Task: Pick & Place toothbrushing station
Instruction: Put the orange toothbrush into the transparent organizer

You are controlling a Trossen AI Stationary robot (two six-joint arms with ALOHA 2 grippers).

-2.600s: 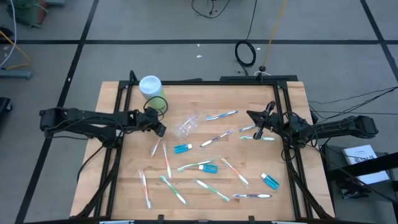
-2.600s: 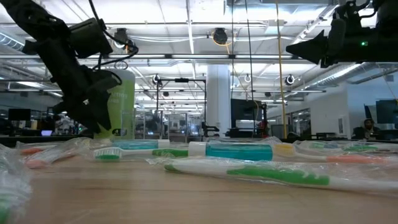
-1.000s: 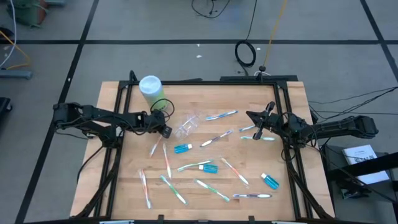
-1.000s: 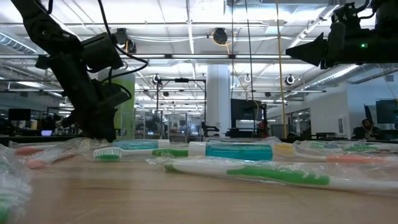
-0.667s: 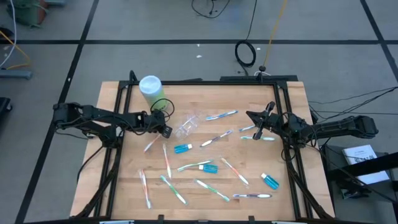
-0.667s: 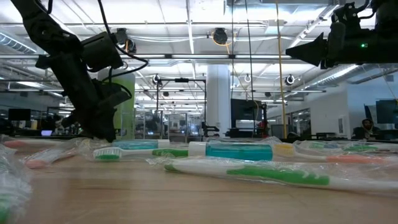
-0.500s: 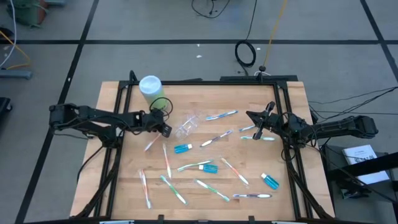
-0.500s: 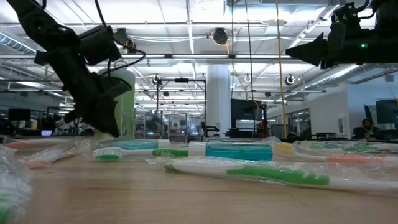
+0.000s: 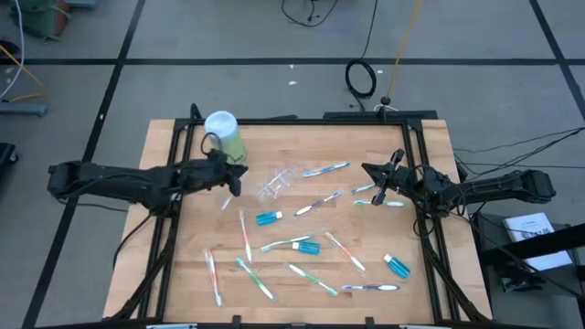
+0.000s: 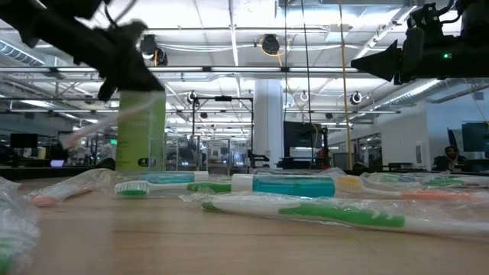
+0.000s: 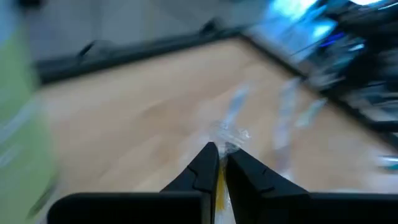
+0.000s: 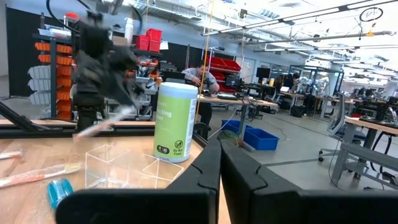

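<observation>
My left gripper hangs above the table's left half, just in front of the light-green bottle, shut on a wrapped toothbrush. The same toothbrush also shows in the right wrist view. The clear cup lies on the wood just right of this gripper. Several other toothbrushes and blue toothpaste tubes lie flat across the table. My right gripper waits shut above the right side and holds nothing. My left gripper pinches the toothbrush between its two fingers near one end, and clear wrapper sticks out past the fingertips. The fingers come from above, slanting down. The toothbrush is lifted clear and tilted, with its free end lower than the held end.
The tall green bottle with a white cap stands at the far left, close behind my left gripper. Black frame rails run along both table sides. A blue tube and toothbrushes lie toward the near right corner.
My left gripper has taken hold of a toothbrush that lay on the table left of the cup. It has risen with it and drawn back toward the far left, near the bottle. The toothbrush first swung round on the wood and now hangs tilted, clear of the table.
</observation>
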